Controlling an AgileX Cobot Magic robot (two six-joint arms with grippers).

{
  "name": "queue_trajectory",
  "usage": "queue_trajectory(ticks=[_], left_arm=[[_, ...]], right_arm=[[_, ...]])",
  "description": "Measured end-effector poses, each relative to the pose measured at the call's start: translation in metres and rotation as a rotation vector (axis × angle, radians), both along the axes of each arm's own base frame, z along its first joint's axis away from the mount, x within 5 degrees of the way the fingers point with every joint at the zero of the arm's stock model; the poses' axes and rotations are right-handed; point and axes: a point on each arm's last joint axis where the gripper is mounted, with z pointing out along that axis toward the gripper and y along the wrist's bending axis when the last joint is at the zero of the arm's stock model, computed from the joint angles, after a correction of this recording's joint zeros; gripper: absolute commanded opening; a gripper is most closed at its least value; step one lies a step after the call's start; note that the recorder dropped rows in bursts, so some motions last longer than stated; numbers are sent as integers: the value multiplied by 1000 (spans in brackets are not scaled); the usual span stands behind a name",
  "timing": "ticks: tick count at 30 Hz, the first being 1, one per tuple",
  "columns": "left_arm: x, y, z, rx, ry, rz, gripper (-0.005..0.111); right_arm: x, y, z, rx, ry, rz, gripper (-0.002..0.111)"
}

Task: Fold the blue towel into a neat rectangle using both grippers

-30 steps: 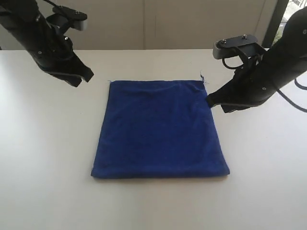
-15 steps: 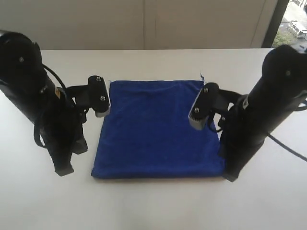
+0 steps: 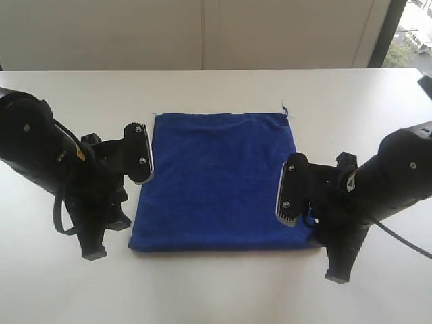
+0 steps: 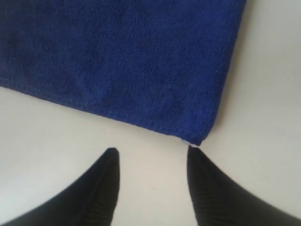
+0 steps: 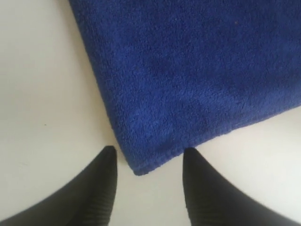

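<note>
Here the towel (image 3: pixel 219 179) lies flat on the white table (image 3: pixel 216 290), between the two arms. The left gripper (image 4: pixel 151 157) stands open and empty at the towel's near left corner, one jaw just beside it. The right gripper (image 5: pixel 149 155) is open too, holding nothing, its jaws straddling the near right corner.
</note>
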Motion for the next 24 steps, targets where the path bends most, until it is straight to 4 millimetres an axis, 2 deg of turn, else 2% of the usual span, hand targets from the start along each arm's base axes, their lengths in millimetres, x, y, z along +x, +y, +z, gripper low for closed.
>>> queue_trajectory(ticks=[4,7,9,13,17,18,20,24], left_arm=[[-1,-5,-1,-35,10,-56,59],[0,-12,-17,-55,64,-102,59],[2,-15,-29,-43,101,-118,59],[2,-15,-40,-18,119,-152,59],[5,-17,-51,-7,119,-159,59],[6,-17,-53,-5,117,-156,55],[7,-18,-54,-10,113,-148,31],[8,-18,-55,-12,111,-143,1]], right_arm=[[1,0,-2,2,-21,5,51],[3,2,-9,-3,-9,11,57],[4,2,-13,-6,-3,10,57],[4,3,-14,-6,-3,10,57],[8,4,-26,-13,15,10,56],[9,4,-30,-15,18,9,50],[12,4,-32,-13,4,9,23],[12,4,-34,-20,12,23,1]])
